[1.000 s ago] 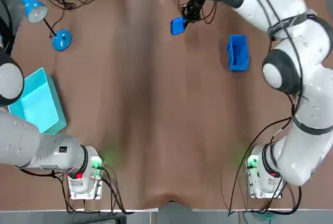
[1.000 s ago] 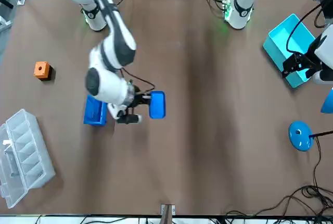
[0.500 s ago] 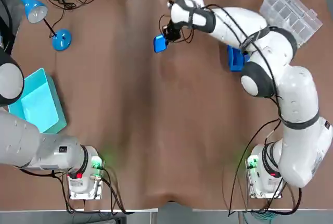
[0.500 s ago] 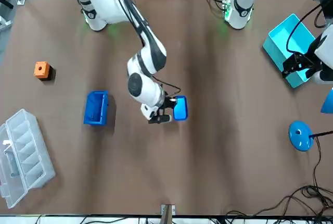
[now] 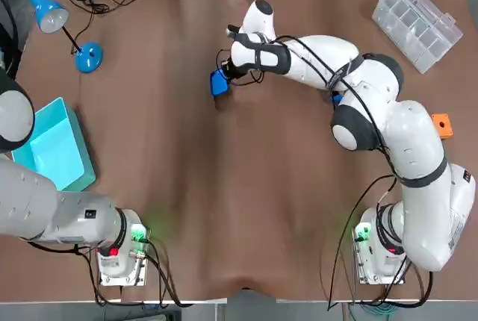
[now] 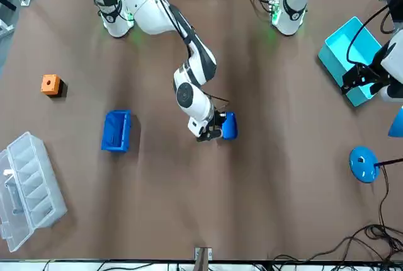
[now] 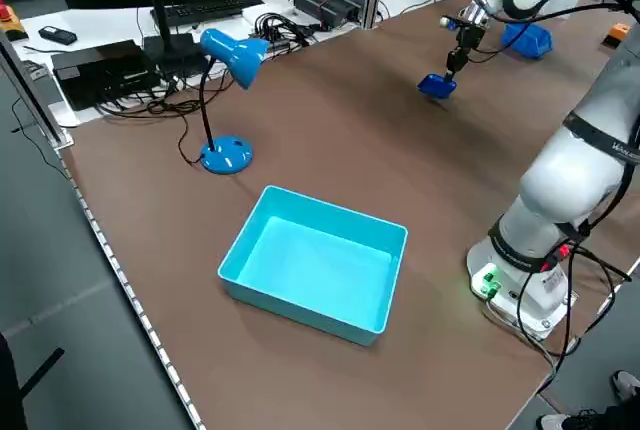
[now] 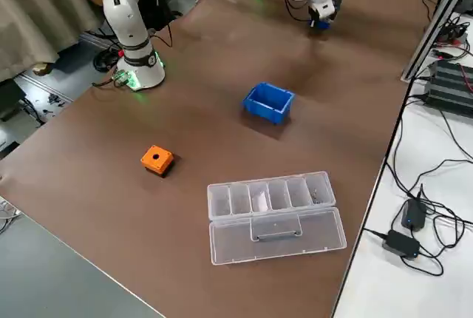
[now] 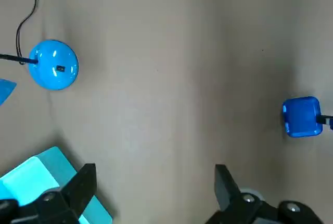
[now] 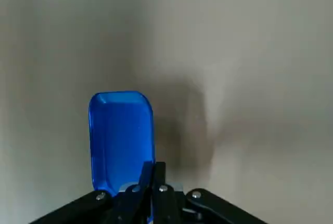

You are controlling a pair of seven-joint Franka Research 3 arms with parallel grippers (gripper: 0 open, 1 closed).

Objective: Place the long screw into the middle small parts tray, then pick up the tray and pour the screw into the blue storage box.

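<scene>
One small blue tray point(image 10: 121, 135) is pinched at its rim by the right gripper point(image 6: 216, 132), whose fingers are closed tight on the tray's edge. The tray sits about midway across the table point(image 5: 224, 209) and toward its far edge, and its shadow falls on the brown surface just beside it. The long screw cannot be made out in any view, and the tray's inside looks plain blue from the right wrist. There is one light-blue storage box point(image 7: 300, 302), open-topped, lying against the table's left edge toward the near side, well apart from the tray. The left gripper point(image 9: 154, 172) hangs above the table close to that box with its two fingers spread wide and nothing between them. From its wrist, a corner of the box shows beside one finger. There is one deeper blue bin point(image 6: 116, 130), standing on the right half of the table toward the far edge, apart from the tray; from overhead the right arm hides most of it. One orange cube point(image 5: 441, 124) rests near the right edge. One clear compartment case point(image 8: 273, 211) lies at the far right corner with its lid folded open. One blue desk lamp point(image 5: 87, 57) stands at the far left corner. Two arms in all rise from bases at the near edge.
</scene>
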